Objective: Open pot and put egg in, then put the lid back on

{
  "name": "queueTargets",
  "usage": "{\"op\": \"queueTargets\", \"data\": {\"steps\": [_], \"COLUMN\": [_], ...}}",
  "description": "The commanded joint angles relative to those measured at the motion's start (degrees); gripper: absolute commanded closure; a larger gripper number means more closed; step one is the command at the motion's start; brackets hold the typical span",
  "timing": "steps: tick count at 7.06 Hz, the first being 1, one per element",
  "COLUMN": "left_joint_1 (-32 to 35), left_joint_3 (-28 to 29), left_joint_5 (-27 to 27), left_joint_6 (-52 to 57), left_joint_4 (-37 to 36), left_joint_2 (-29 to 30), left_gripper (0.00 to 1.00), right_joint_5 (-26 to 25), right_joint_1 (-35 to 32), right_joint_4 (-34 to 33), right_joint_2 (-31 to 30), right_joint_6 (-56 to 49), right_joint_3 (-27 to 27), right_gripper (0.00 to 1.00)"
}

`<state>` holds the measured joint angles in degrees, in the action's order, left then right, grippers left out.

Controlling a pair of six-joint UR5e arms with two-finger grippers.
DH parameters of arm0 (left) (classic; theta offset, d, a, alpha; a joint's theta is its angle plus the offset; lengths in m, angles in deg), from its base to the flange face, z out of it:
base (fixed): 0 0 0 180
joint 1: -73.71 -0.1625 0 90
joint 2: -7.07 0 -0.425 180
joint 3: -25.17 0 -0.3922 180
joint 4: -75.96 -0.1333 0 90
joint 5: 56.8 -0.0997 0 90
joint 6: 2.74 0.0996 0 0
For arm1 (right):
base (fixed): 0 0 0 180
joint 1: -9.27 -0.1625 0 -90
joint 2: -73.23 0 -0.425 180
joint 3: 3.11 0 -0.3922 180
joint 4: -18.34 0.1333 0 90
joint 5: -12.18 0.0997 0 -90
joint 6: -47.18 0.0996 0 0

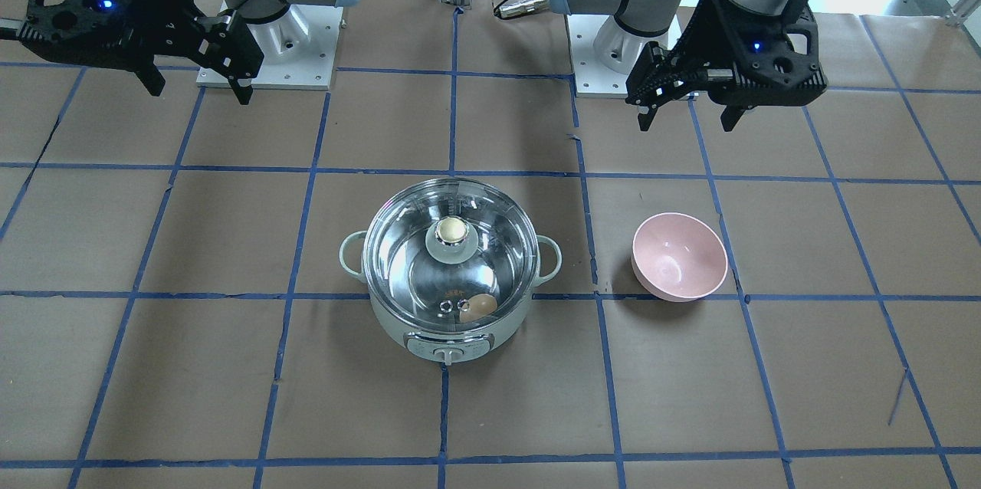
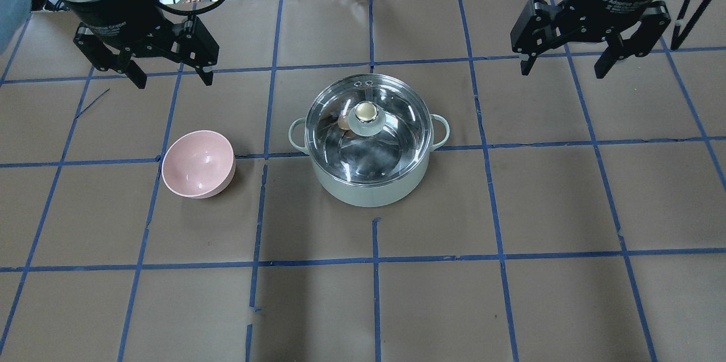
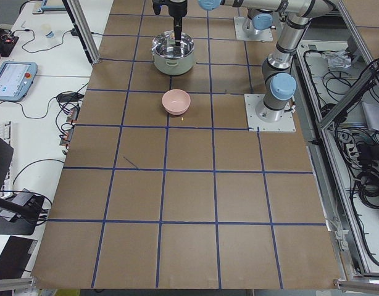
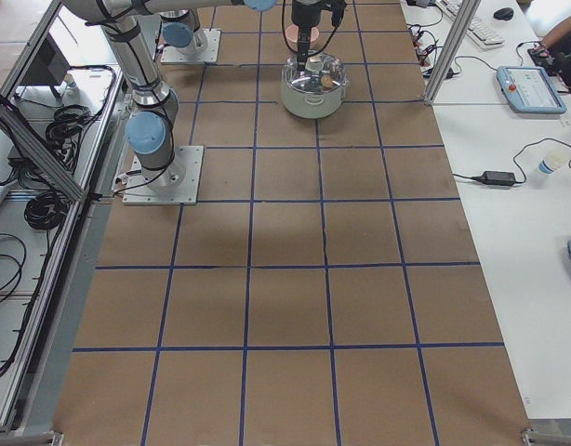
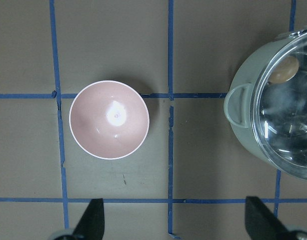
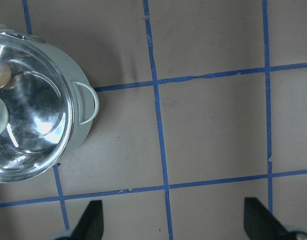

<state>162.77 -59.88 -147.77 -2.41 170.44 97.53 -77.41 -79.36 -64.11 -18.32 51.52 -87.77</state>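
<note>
The mint-green pot stands mid-table with the glass lid seated on it, gold knob up. The brown egg lies inside, seen through the glass; it also shows in the front view and the left wrist view. My left gripper is open and empty, raised behind the pink bowl. My right gripper is open and empty, raised to the pot's right rear. Neither touches the pot or the lid.
An empty pink bowl sits left of the pot, apart from it; it also shows in the left wrist view. Brown paper with blue tape lines covers the table. The arm bases stand at the robot's edge.
</note>
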Motion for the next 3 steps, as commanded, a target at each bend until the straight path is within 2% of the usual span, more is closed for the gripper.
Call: {"op": "queueTargets", "data": {"steps": [1,3], "left_joint_1": [0.1,0.1], "left_joint_3": [0.0,-0.1], "left_joint_5": [0.0,-0.1], "left_joint_6": [-0.1,0.2], "left_joint_4": [0.0,-0.1], "left_joint_2": [0.0,0.0], "left_gripper": [0.00,0.00], "right_joint_5": [0.0,-0.1], "right_joint_1": [-0.4,-0.4], "right_joint_4": [-0.4,-0.4], "right_joint_2": [-0.1,-0.1], "right_joint_6": [-0.1,-0.1], "right_joint_3": [-0.2,-0.3], "right_gripper": [0.00,0.00]}}
